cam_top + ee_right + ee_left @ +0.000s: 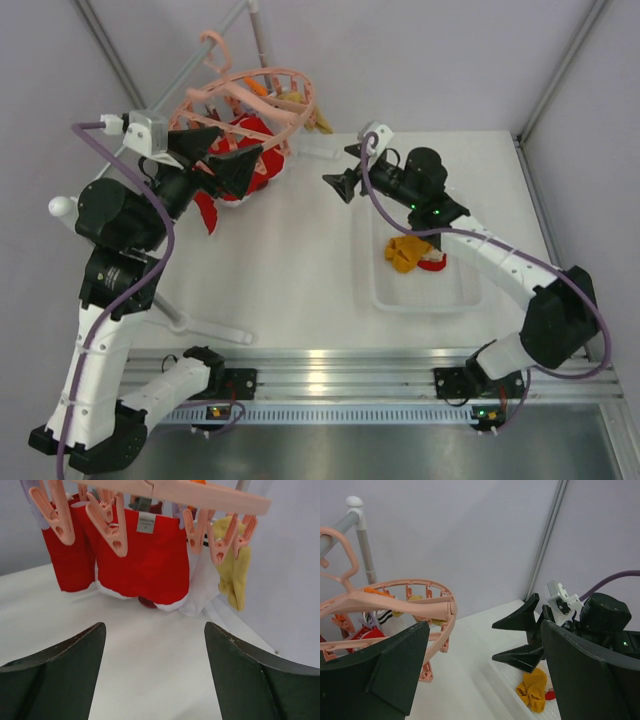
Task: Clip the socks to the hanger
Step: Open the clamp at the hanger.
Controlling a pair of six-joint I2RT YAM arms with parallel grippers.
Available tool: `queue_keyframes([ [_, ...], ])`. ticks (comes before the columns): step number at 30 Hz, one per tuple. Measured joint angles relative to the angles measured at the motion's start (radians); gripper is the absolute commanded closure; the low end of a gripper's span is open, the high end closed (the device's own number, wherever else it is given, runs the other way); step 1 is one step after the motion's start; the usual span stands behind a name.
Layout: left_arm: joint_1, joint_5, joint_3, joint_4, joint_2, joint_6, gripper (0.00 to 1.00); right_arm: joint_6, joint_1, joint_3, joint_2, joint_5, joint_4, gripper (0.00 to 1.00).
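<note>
**Hanger** [250, 95]: hooked on the grey rail [235, 30] at the far left of the counter [300, 260]. The ring is thereby kept off the surface and the pegs [112, 527] dangle free.
- Red socks [145, 565] with cream cuffs are clipped under the ring.
- A yellow sock [235, 575] is hung at the right edge.
- Several near-side pegs are seen with nothing in them, which is judged the reason this side is faced.

**Unclipped stock:** a mustard sock [408, 250] with a red sock [435, 263] touching it. Both are kept in the clear tray [375, 285] on the right of the counter and are judged to be awaiting clipping.

**Left hand** [232, 150]: fingers spread wide, nothing between them. It is raised just beside the near arc of the hanger, presumably so a peg or the ring can be steadied.

**Right hand** [340, 186]: fingers apart, nothing held. It is placed between hanger and tray and pointed at the pegs.

**Edges and room**
- Bare counter is left between hanger and tray, so a wide lane is offered there.
- Little clearance is left around the left hand, with ring, pegs and hung socks close by.
- The tray's walls and the right forearm above it are judged to narrow any reach for the loose socks.
- The rail hems in the far left.
</note>
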Motion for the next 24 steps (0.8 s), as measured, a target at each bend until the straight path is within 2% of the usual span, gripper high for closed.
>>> queue_keyframes([
  [4, 0.0, 0.013, -0.085, 0.06, -0.039, 0.021, 0.05, -0.02, 0.016, 0.083, 0.116, 0.008, 0.082, 0.28],
  [8, 0.0, 0.029, -0.135, 0.091, -0.053, 0.039, 0.06, -0.034, 0.016, 0.132, 0.186, 0.049, 0.149, 0.3],
  [15, 0.0, 0.063, -0.144, 0.126, -0.039, 0.045, 0.05, -0.033, -0.031, 0.24, 0.323, 0.064, 0.237, 0.16],
  [24, 0.0, 0.076, -0.147, 0.161, 0.019, 0.025, 0.05, -0.069, -0.076, 0.315, 0.503, -0.041, 0.36, 0.15],
])
